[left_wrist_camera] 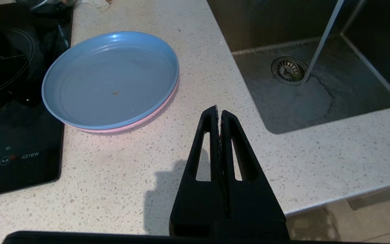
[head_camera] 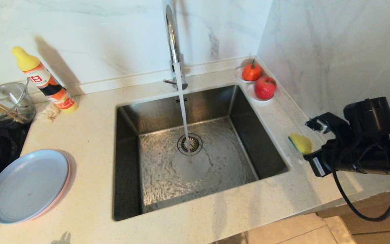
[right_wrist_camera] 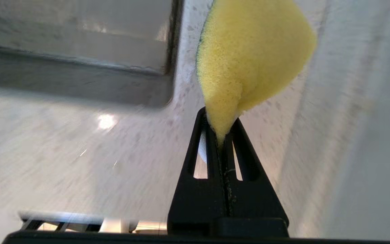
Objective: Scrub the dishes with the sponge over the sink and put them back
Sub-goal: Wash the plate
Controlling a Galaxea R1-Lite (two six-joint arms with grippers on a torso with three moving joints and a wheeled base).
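The light blue plate [head_camera: 25, 186] [left_wrist_camera: 110, 79] lies stacked on the pink plate [head_camera: 62, 193] [left_wrist_camera: 137, 122] on the counter left of the sink [head_camera: 127, 135] [left_wrist_camera: 317, 98]. Water runs from the faucet [head_camera: 173, 40] onto the drain. My right gripper [head_camera: 308, 154] [right_wrist_camera: 220, 122] is shut on one end of the yellow sponge [head_camera: 301, 143] [right_wrist_camera: 249, 57], pinching it just above the counter right of the sink; its green face shows as a thin edge. My left gripper [left_wrist_camera: 218, 110] hangs shut and empty over the counter's front, between the plates and the sink.
A dish soap bottle [head_camera: 46, 81] and a clear glass bowl [head_camera: 3, 101] with chopsticks stand at the back left. A black cooktop [left_wrist_camera: 8, 101] lies left of the plates. Two small saucers with red fruit [head_camera: 258, 81] sit at the back right corner, by the marble wall [head_camera: 333, 51].
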